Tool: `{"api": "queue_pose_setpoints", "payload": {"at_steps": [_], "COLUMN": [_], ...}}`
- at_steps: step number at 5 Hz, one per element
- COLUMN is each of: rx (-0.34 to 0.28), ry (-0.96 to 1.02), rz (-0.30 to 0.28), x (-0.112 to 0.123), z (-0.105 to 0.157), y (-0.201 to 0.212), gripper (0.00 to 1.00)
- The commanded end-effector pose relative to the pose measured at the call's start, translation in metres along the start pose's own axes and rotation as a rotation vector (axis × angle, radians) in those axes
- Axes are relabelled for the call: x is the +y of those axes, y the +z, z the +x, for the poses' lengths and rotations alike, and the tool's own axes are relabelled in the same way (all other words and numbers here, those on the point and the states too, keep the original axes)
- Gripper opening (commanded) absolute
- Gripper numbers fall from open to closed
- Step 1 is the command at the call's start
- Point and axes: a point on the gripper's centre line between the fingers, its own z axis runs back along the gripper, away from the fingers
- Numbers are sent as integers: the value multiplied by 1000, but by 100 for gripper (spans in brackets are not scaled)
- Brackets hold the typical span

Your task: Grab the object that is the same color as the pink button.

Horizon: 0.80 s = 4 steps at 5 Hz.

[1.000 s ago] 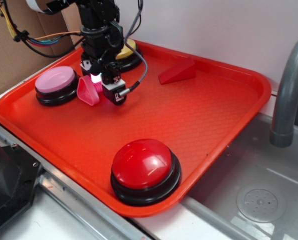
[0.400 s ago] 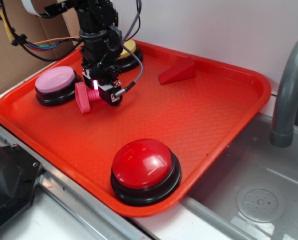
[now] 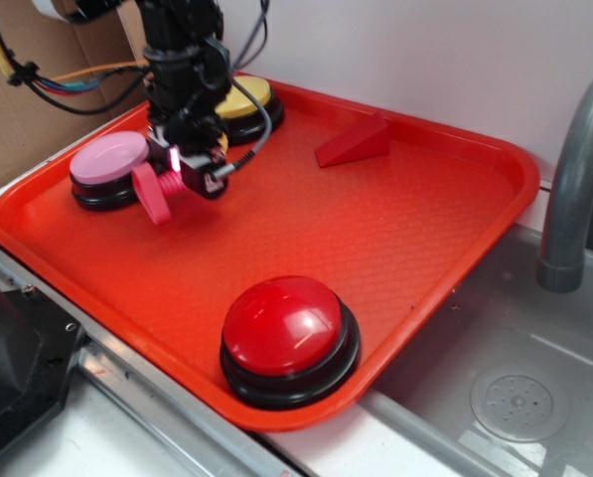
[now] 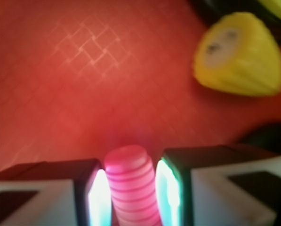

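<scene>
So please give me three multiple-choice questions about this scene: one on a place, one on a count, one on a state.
1. Where is the red wedge block?
A. At the far side of the tray
B. On top of the red domed button
C. In the sink

2. How many push buttons are on the tray?
A. Two
B. Three
C. Five

3. What is the gripper doing?
A. Open above the sink
B. Shut on the pink bolt
C. Pressing the yellow button

Answers:
1 A: the wedge lies by the far rim.
2 B: pink button, yellow and red.
3 B: the wrist view shows the ribbed shaft between both fingers.
</scene>
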Motion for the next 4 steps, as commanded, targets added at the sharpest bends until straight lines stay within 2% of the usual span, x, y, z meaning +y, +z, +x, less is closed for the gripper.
{"api": "queue_pose_setpoints", "payload": {"at_steps": [1, 2, 3, 4], "rx": [-109, -171, -185, -161], "ry": [99, 176, 261, 186], "rz": [-28, -54, -92, -93], "x": [-3, -22, -36, -34], "z": [-34, -57, -68, -65], "y": [76, 87, 85, 85], "gripper": [3, 0, 0, 0]}}
